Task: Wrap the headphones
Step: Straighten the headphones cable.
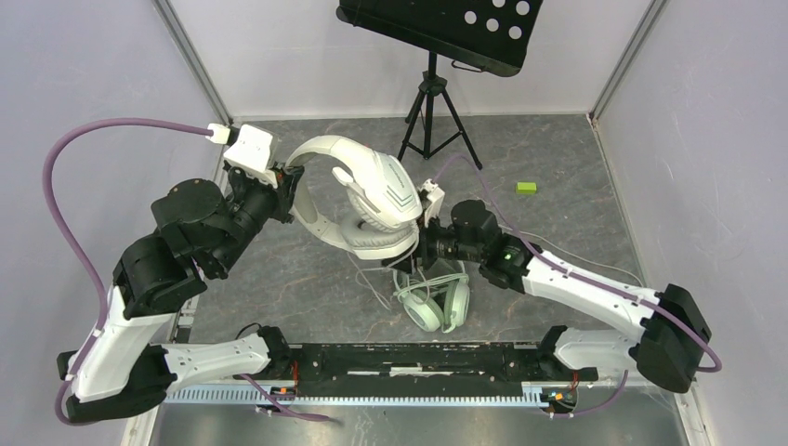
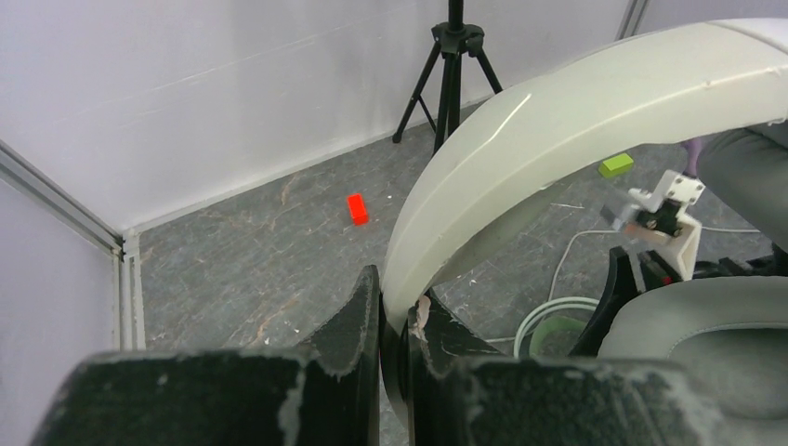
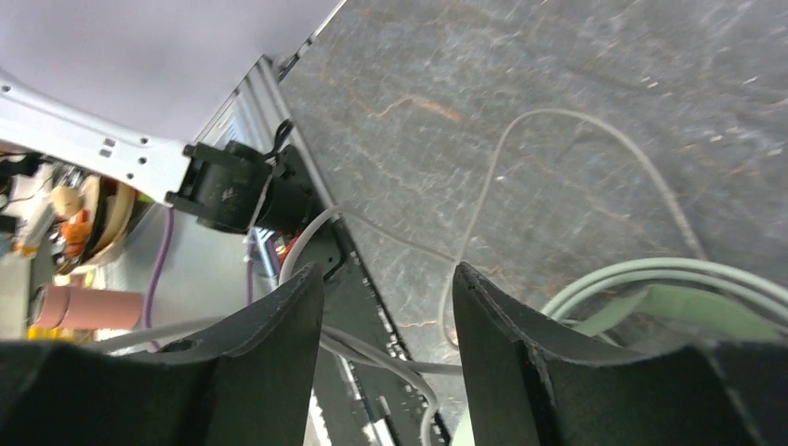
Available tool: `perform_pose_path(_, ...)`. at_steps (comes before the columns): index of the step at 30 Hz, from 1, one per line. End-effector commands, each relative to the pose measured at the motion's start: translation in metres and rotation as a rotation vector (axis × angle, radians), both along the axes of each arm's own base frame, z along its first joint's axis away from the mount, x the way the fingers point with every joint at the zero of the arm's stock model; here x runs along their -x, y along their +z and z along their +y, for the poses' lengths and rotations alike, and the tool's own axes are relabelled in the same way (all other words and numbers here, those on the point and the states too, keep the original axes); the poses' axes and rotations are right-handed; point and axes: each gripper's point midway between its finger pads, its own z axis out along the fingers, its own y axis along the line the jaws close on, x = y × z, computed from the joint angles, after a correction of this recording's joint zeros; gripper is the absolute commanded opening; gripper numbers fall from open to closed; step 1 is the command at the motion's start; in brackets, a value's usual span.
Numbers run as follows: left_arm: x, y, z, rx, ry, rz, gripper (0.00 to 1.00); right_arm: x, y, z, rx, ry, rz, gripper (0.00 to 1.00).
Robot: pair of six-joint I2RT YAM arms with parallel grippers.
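The white-grey headphones (image 1: 372, 200) hang above the table, chevron earcup up. My left gripper (image 1: 290, 178) is shut on their headband (image 2: 558, 111), which is pinched between the two black fingers (image 2: 367, 316). The mint-green headphones (image 1: 432, 302) lie on the table below, also seen in the right wrist view (image 3: 650, 288). My right gripper (image 1: 423, 246) sits beside the lower cushion of the white pair, just above the mint pair. Its jaws stand apart in the right wrist view (image 3: 386, 277). A thin pale cable (image 3: 390, 358) runs across the gap between them, not pinched.
A black tripod stand (image 1: 432, 102) with a perforated tray stands at the back. A small green block (image 1: 527, 188) lies back right, and a red block (image 2: 357, 208) shows in the left wrist view. White walls enclose the table; a black rail (image 1: 418, 358) runs along the near edge.
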Motion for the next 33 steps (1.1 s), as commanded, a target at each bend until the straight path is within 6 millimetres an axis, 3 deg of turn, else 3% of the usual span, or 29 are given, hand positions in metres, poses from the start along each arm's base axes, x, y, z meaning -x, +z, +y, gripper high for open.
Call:
perform_pose_path(1,0.002,0.041,0.000,0.154,-0.009,-0.092,0.02,-0.021,0.046,-0.019,-0.047,-0.066,-0.238,0.59)
perform_pose_path(6,0.004,0.046,0.004,0.170,-0.005,-0.102,0.02,-0.033,0.062,-0.047,-0.005,-0.118,-0.469,0.59)
perform_pose_path(11,0.006,0.049,0.005,0.182,-0.011,-0.108,0.02,-0.032,0.053,-0.077,0.113,-0.123,-0.627,0.62)
perform_pose_path(14,0.007,0.050,0.005,0.187,-0.014,-0.109,0.02,-0.022,0.038,-0.087,0.126,-0.095,-0.659,0.63)
perform_pose_path(20,0.002,0.052,0.008,0.194,0.023,-0.111,0.02,0.014,0.018,-0.077,-0.010,0.043,-0.614,0.58)
perform_pose_path(33,-0.004,0.053,0.005,0.198,0.051,-0.108,0.02,0.022,-0.015,-0.065,-0.178,-0.046,-0.307,0.56)
